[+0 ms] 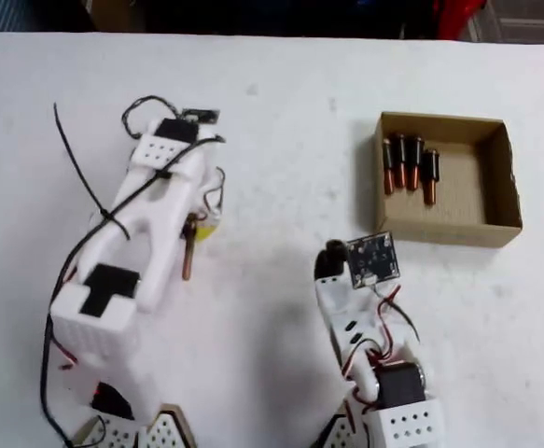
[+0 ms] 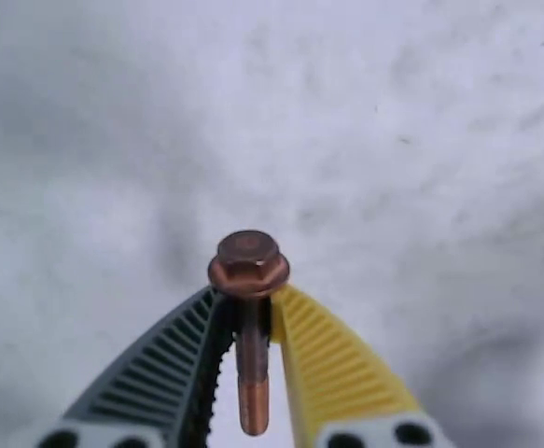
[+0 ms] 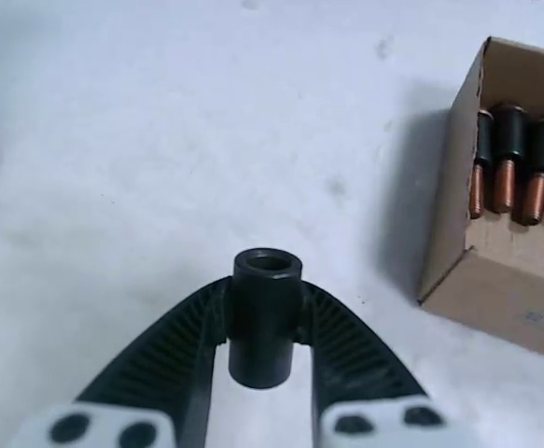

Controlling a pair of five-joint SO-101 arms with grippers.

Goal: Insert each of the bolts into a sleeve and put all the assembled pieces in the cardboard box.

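2 prob stiff, slick, light parts: L gripper [image 2: 244, 301] clamped on bolt [image 2: 248, 271] shank below head, R gripper [image 3: 265, 294] on sleeve [image 3: 264, 322] mid-body.

passage: table [image 1: 281, 121] left of cardboard box [image 1: 449, 229] | obstacle: box walls, beside right end effector [image 1: 329, 256]

In the high view the left arm [image 1: 146, 233] covers only a little of the bolt [image 1: 188, 261], leaving most of the shank in view. It also hides the left gripper [image 1: 200, 230] apart from a yellow sliver. A camera board [image 1: 372, 259] overlaps the right gripper [image 1: 327, 259], which merges with its sleeve [image 3: 265, 313] into one dark shape, too small to tell apart. In the right wrist view the picture's edge cuts off the cardboard box [image 3: 458, 196] and the fourth of the assembled pieces [image 3: 505, 154] inside. The table [image 2: 393, 140] in the left wrist view is blurred.
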